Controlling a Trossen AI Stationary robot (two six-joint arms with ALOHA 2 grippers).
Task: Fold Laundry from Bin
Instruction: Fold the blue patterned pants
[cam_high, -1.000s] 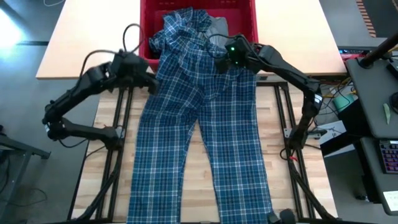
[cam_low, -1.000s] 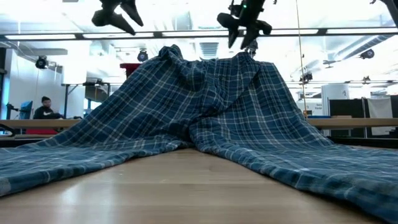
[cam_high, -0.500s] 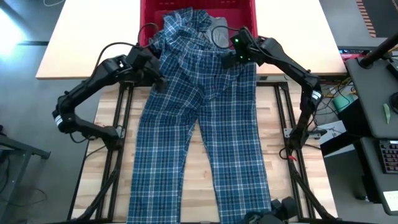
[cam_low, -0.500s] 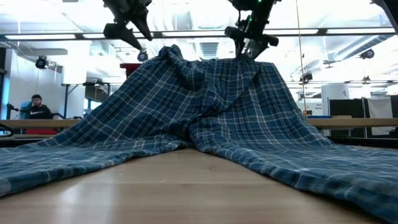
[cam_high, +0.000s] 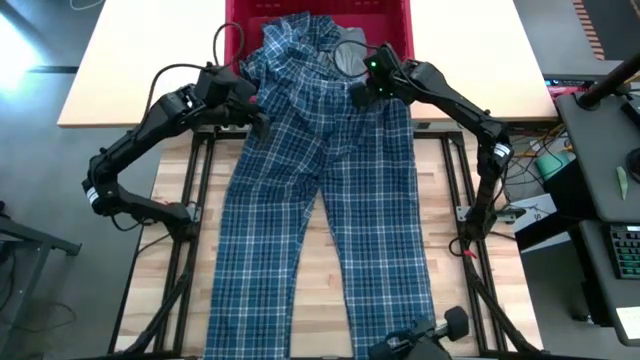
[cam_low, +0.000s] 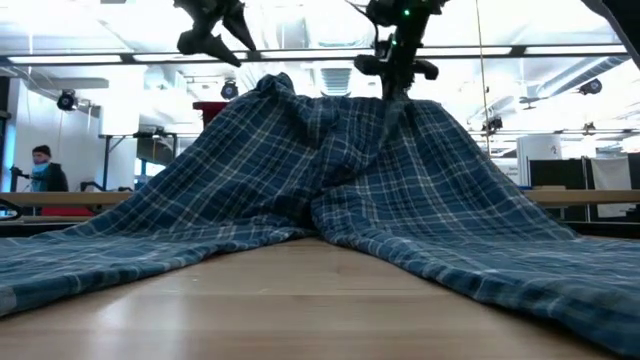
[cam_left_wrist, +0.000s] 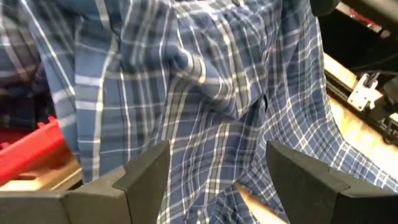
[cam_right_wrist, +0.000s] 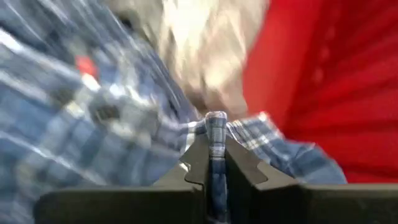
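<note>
Blue plaid garment (cam_high: 325, 200) spills from the red bin (cam_high: 245, 20) down the counter (cam_high: 150, 190) — right gripper (cam_high: 358, 92) jaws clamped on a fold at the bin's edge; left gripper (cam_high: 256, 112) jaws apart beside it.

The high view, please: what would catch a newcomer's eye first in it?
First, the blue-and-white plaid garment: its two long legs lie down the table while its top spills from the red bin at the far edge. Next, the right tool, shut on a pinch of plaid near the bin's rim. The left tool hangs open at the garment's other side.
</note>
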